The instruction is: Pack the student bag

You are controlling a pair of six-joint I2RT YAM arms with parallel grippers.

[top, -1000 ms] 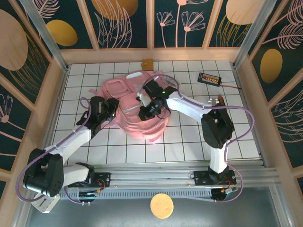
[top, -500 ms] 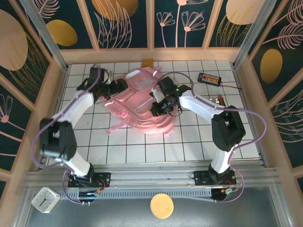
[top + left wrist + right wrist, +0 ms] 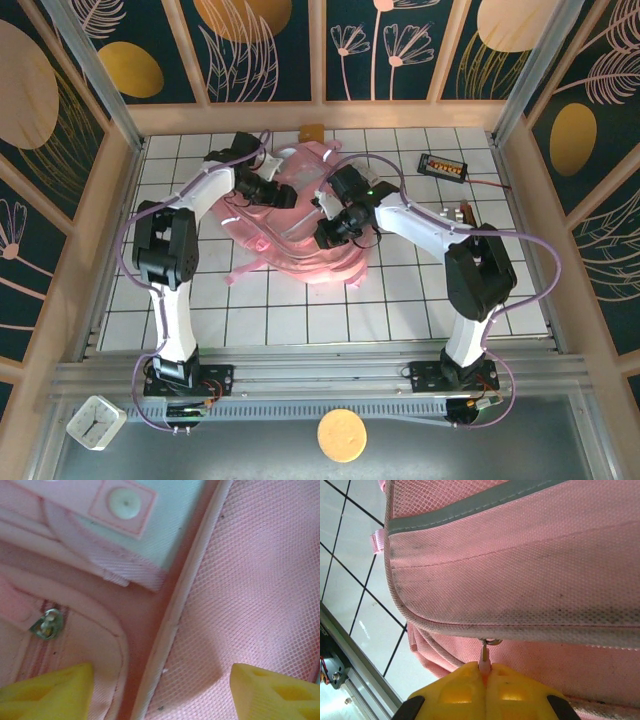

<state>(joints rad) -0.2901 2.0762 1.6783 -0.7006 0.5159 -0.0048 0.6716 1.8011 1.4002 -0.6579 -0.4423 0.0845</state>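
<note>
Pink student bag (image 3: 300, 228) at middle of counter (image 3: 400, 290), nearer far edge. Clenched right claw (image 3: 485, 672) holds zip pull (image 3: 484, 655): draw along track, no yanking. Released left claw (image 3: 160, 685) over bag; should pin fabric to brace.

- student bag (image 3: 300, 262): middle lying under both arms; outline running off every edge in left wrist view.
- left gripper (image 3: 160, 695) fingertips (image 3: 50, 692): being cut by bottom edge.
- zip pull (image 3: 484, 656): lower end disappearing between right gripper (image 3: 486, 677) fingers.
- black device (image 3: 443, 165), table (image 3: 400, 290) far right corner: reading too small for identifying.
</note>
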